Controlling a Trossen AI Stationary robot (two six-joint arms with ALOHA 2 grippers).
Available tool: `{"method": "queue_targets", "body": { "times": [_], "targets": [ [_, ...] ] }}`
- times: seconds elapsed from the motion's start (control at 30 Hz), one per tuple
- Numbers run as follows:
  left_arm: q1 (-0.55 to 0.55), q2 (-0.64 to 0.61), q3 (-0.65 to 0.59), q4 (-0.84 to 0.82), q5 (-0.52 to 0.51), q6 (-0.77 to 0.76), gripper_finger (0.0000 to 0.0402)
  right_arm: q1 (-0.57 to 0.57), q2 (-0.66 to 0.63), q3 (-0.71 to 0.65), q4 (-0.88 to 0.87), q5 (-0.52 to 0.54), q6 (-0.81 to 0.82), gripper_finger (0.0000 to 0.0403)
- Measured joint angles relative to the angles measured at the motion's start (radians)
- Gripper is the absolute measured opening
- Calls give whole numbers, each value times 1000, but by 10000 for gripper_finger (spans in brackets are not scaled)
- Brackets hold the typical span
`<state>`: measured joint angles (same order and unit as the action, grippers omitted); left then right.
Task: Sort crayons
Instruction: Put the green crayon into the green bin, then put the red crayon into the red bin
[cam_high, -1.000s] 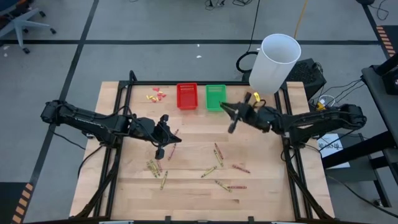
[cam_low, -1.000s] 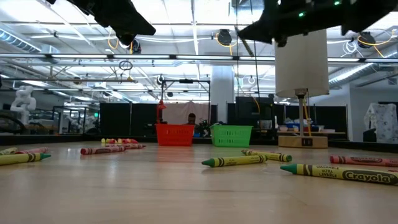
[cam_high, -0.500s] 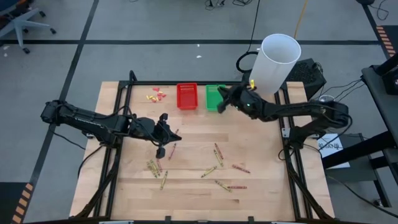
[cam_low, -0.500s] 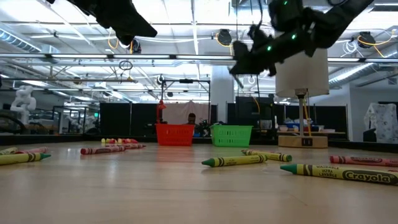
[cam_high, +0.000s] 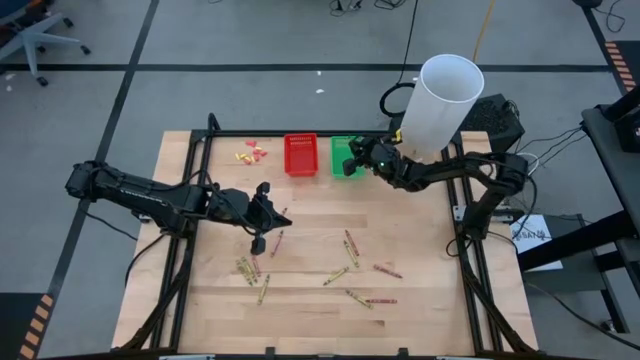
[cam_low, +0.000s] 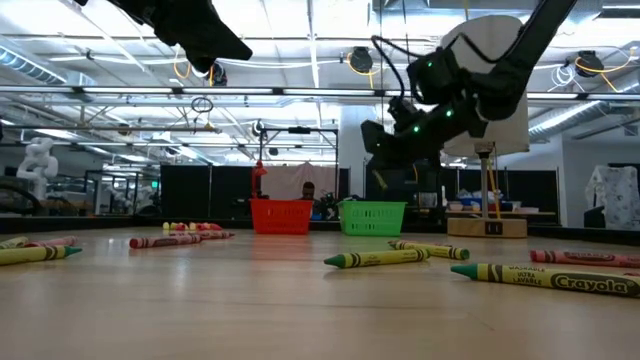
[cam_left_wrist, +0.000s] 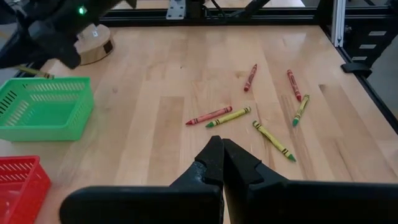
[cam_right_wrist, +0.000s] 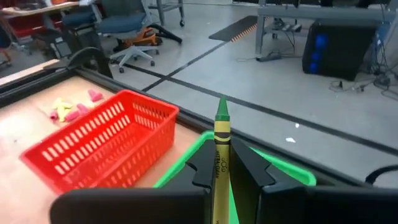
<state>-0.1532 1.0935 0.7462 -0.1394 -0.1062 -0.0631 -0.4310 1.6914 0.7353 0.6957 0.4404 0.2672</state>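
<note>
The right pincer (cam_high: 357, 158) has swung from over the open tabletop (cam_high: 420, 260) to above the green basket (cam_high: 343, 150). It has also dropped lower, with the yellow-green crayon (cam_right_wrist: 221, 163) clamped between its fingers now over that basket.

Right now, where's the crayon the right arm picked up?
The yellow-green crayon is pinched in the right claw, held above the green basket at the table's far edge, with the red basket just beside it.

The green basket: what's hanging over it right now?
The right pincer, shut on a yellow-green crayon, hovers above the green basket. The pincer hides most of the basket's inside.
</note>
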Motion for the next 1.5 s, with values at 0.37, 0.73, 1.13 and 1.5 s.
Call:
{"method": "queue_targets", "body": {
  "times": [0.37, 0.73, 1.13, 1.5],
  "targets": [
    [0, 0, 0, -1, 0, -2, 0, -11, 143, 70, -4, 11, 90, 18],
    [0, 0, 0, -2, -2, -3, 0, -14, 152, 77, -82, 55, 136, 61],
    [0, 0, 0, -45, -13, -35, 0, 36, -28, 76, -133, -27, -24, 126],
    [0, 0, 0, -62, -64, -62, 0, 282, -406, 77, -512, -152, -281, 127]
  ]
}}
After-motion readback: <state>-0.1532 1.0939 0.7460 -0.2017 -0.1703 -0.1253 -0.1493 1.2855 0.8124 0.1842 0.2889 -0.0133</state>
